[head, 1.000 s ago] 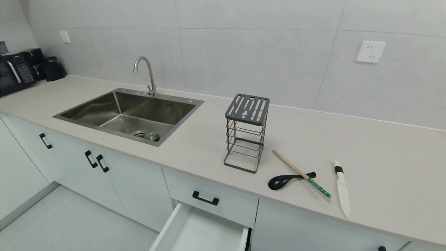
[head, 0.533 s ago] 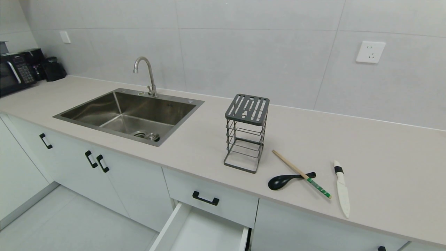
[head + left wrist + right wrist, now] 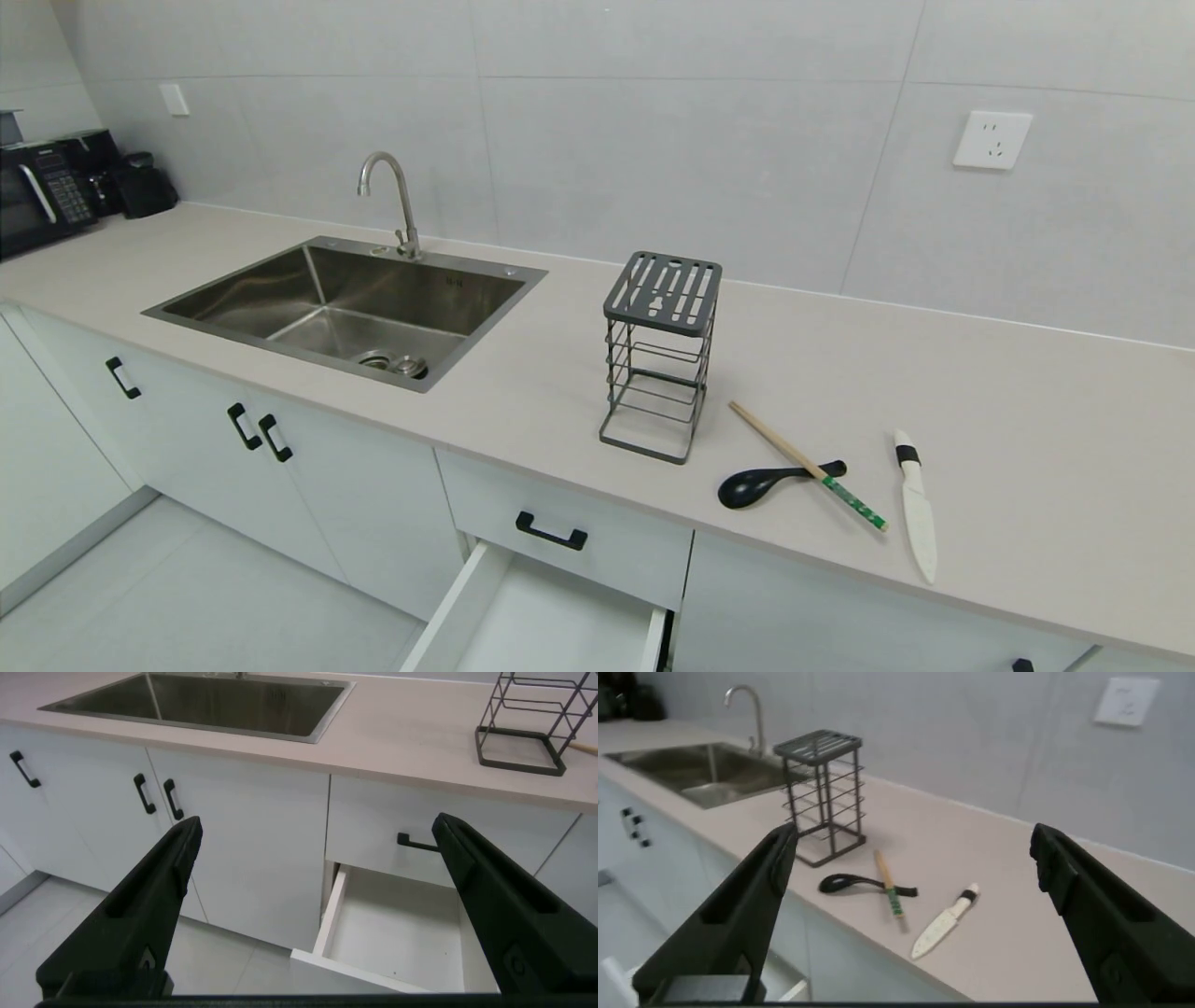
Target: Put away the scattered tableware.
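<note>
Left tool fingers spread wide apart, holding nothing, facing the pulled-out drawer below the tabletop. Right tool also wide apart, holding nothing, well apart from the tableware. Head view, lower right: black spoon, bowl to the left, handle to the right. Chopsticks lie across the spoon handle, long axis diagonal from upper left to lower right, green end lower right. White knife just right of them, near-vertical in frame, black-banded end toward the wall. Wire rack upright at centre, slotted plate on top. Sink at left, drain fittings inside. Drawer's white floor shows.
</note>
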You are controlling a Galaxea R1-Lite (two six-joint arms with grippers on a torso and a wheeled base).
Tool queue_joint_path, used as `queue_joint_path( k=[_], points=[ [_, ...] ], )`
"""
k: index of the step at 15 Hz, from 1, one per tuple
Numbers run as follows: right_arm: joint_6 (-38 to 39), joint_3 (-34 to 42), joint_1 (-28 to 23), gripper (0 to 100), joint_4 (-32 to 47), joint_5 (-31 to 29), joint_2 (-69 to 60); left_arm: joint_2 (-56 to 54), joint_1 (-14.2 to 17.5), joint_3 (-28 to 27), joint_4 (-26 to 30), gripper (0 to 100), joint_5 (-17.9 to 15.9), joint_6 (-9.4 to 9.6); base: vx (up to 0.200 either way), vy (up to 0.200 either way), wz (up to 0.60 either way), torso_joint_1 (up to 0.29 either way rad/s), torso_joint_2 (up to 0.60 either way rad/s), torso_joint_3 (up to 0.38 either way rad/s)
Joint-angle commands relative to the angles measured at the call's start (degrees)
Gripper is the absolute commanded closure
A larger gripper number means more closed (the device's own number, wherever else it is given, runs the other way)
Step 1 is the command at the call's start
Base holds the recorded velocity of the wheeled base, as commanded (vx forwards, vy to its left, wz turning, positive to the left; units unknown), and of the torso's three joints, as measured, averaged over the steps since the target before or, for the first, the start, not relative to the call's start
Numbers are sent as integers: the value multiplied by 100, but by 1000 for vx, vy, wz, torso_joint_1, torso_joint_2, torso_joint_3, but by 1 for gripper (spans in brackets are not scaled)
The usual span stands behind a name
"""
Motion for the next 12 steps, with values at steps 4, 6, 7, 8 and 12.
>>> queue_joint_path(
  k=[4, 6, 7, 8, 12],
  points=[
    [-131, -483, 1048, 0, 168, 447, 3106, 0, 1, 0, -4, 0, -5, -1, 0, 0, 0, 0, 0, 0],
    [-333, -483, 1224, 0, 159, 403, 3792, 0, 1, 0, -4, 0, -5, -1, 0, 0, 0, 0, 0, 0],
    [-403, -492, 1233, 0, 132, 333, 4065, 0, 1, 0, -4, 0, 3, -1, 0, 0, 0, 0, 0, 0],
    [-395, -527, 1233, 0, 106, 262, 4231, 0, 1, 0, -4, 0, 3, -1, 0, 0, 0, 0, 0, 0],
    [-403, -712, 1224, 0, -175, 104, 4768, 0, 1, 0, -4, 0, -5, -1, 0, 0, 0, 0, 0, 0]
  ],
)
